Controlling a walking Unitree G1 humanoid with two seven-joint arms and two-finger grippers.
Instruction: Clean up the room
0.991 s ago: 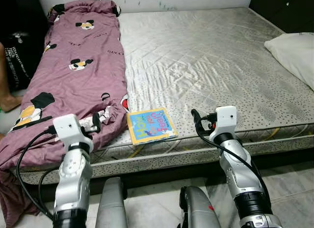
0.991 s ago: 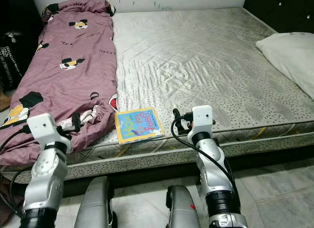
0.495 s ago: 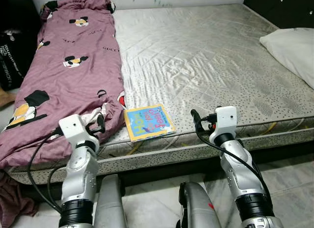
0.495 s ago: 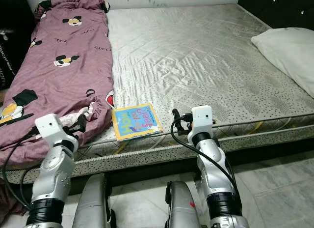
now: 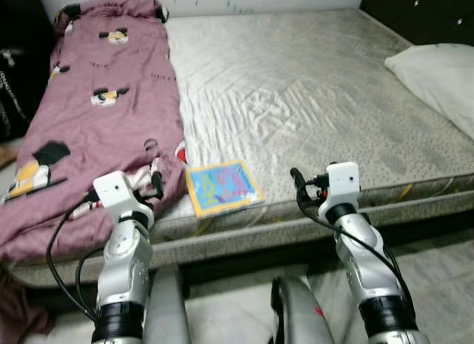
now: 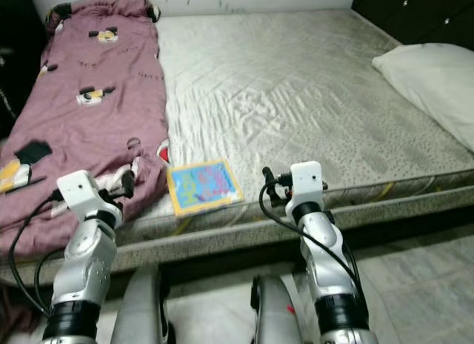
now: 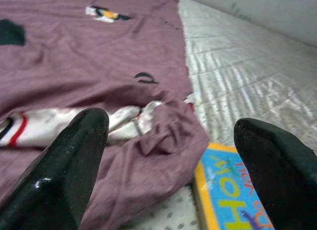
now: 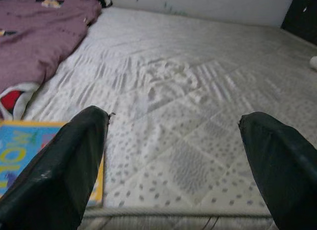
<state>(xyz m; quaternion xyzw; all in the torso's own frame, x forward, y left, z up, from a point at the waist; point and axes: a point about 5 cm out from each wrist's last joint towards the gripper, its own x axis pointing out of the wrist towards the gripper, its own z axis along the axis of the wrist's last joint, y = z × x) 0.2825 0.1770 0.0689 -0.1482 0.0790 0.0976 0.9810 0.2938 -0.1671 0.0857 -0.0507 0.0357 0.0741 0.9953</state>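
I'm holding both arms at the mattress [image 5: 311, 84] edge: left fingers [image 7: 74, 160] spread wide, empty, over the purple blanket [image 5: 96, 129]; right fingers [image 8: 74, 160] spread wide, empty, picture book [image 5: 222, 187] just beside them.

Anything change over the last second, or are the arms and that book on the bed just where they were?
Mostly the camera shifted, and the view is now slightly blurred. The left gripper has come a little closer to the book, above the purple blanket. Nothing was grasped or released. The right gripper stays open at the mattress edge; book, blanket and pillow lie unmoved.
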